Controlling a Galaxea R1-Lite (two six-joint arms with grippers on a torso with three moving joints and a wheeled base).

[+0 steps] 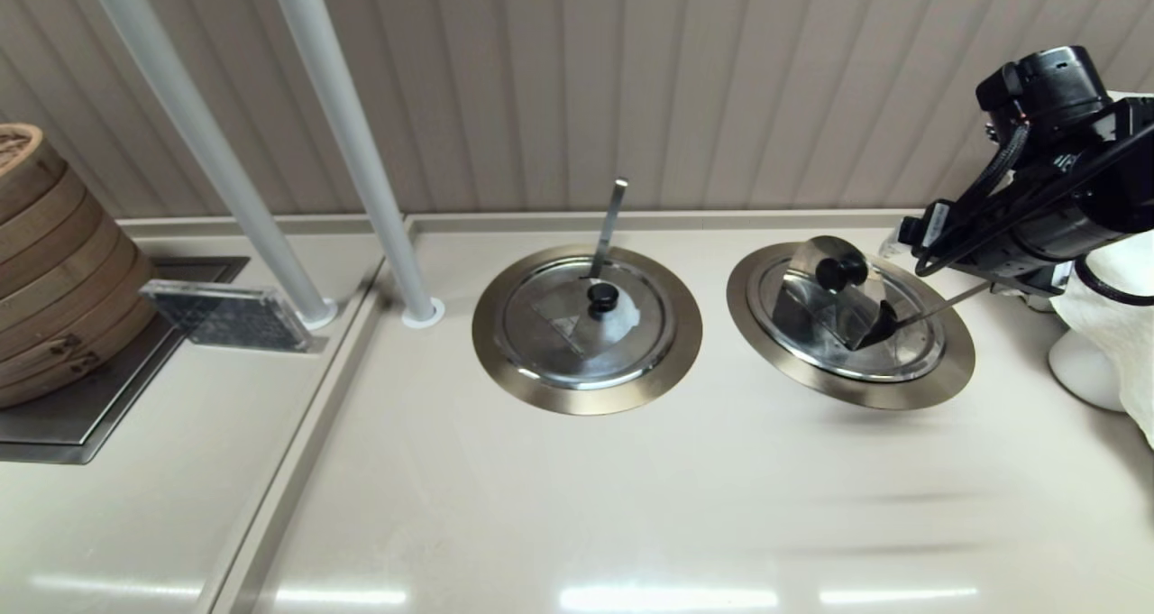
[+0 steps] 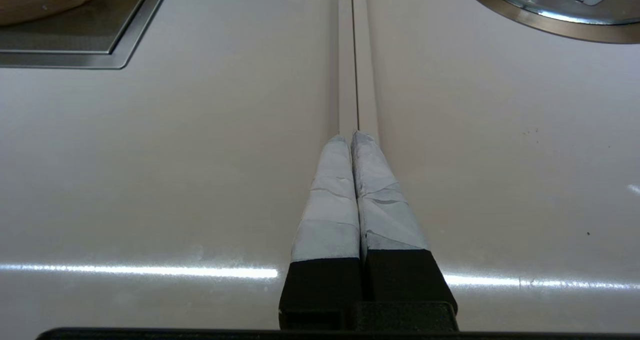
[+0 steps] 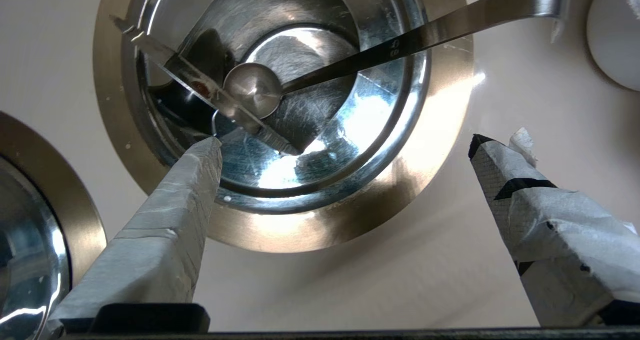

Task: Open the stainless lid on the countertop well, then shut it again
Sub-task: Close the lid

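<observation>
The stainless lid [image 1: 847, 312] sits at three o'clock on the tabletop [image 1: 577, 506], flap raised (knob up). The right tool [image 3: 345, 155], fingers spread, hovers over it; next, pushing the flap down. The left tool [image 2: 356, 140], pressed together, is parked.

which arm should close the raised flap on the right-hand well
Right. The right claw hangs open just above the stainless lid, whose flap stands raised over the countertop well. The left claw is shut, over bare counter away from it.
</observation>
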